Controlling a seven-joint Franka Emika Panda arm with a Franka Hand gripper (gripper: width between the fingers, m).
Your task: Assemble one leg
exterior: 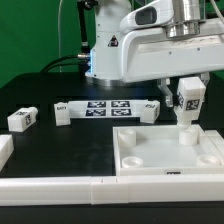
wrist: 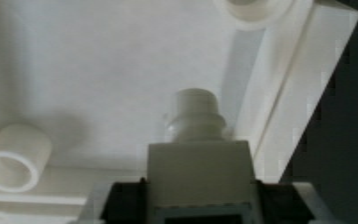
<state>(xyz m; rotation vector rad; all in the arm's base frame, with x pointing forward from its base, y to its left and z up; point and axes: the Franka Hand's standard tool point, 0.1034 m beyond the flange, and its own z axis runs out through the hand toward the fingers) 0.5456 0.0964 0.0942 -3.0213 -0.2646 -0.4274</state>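
My gripper (exterior: 189, 92) is shut on a leg (exterior: 189, 100), a small white peg with a black-and-white tag, held upright over the far right corner of the large white square panel (exterior: 170, 165). Its narrow lower tip (exterior: 187, 131) is just at the panel's corner. In the wrist view the leg (wrist: 197, 160) sits between my dark fingers (wrist: 130, 200), its rounded tip (wrist: 194, 108) pointing down at the panel floor (wrist: 105, 80) beside the raised rim (wrist: 282, 90). Round recesses show in that view (wrist: 12, 165).
Two more legs lie on the table (exterior: 22, 118) (exterior: 62, 113), a third one by the marker board's right end (exterior: 151, 108). The marker board (exterior: 106, 107) lies behind the panel. Long white border bars run along the front (exterior: 60, 187) and left (exterior: 4, 150).
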